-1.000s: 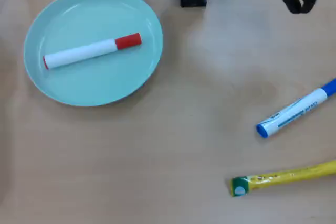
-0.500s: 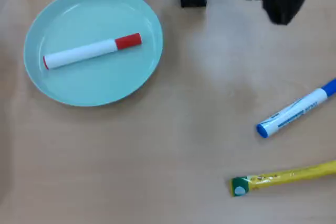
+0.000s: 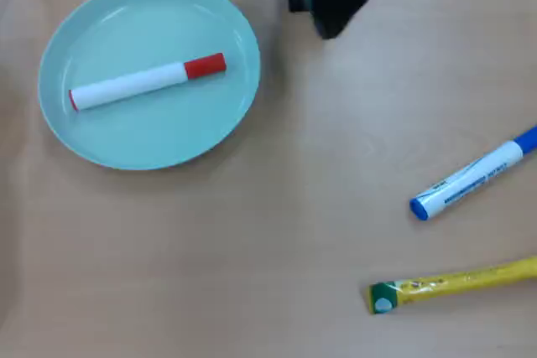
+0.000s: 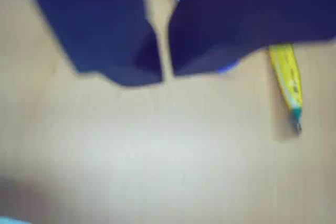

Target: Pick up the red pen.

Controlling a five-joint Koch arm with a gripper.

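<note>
The red pen (image 3: pixel 147 80), a white-barrelled marker with a red cap, lies across a light blue plate (image 3: pixel 168 144) at the upper left of the overhead view. My gripper (image 3: pixel 331 27) is a dark shape at the top edge, to the right of the plate and apart from the pen. In the wrist view its two dark blue jaws stand slightly apart at their tips with a wider gap above them, and the gripper (image 4: pixel 165 77) holds nothing. The red pen is out of the wrist view.
A white marker with a blue cap (image 3: pixel 474 175) lies at the right, and a yellow stick-shaped packet with a green end (image 3: pixel 449 282) lies below it. The yellow packet also shows in the wrist view (image 4: pixel 286 80). The table is tan wood.
</note>
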